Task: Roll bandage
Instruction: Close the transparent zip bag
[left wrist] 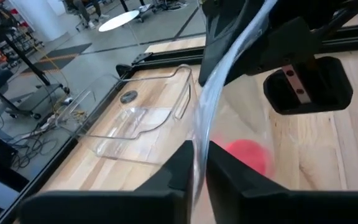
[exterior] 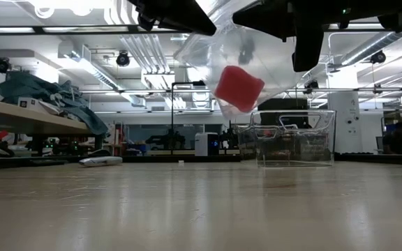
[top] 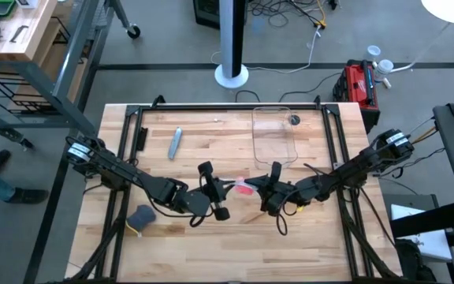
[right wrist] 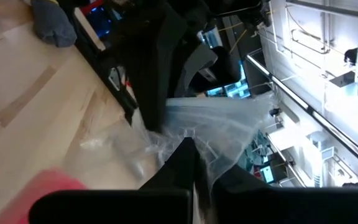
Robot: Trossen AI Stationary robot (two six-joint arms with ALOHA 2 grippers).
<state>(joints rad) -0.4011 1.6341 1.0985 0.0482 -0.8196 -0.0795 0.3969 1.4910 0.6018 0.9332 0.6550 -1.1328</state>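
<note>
Middle of the table is pretty crowded: my left gripper (top: 221, 207) and right gripper (top: 268, 197) are both pinched shut on the clear plastic bag (exterior: 257, 66), held up off the wood, so there's open air under it. Just behind sits a clear plastic tray (top: 274, 134), blocking that way. A grey-blue lump (top: 142, 214) lies by my left arm, and a small silvery tool (top: 175, 143) lies farther back left. Front edge is bare wood.

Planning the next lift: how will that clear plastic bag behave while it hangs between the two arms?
Likely floppy: the plastic bag crumples and sags where the left pincer and right pincer pinch it. Probably light. The pink roll inside may shift or swing.
</note>
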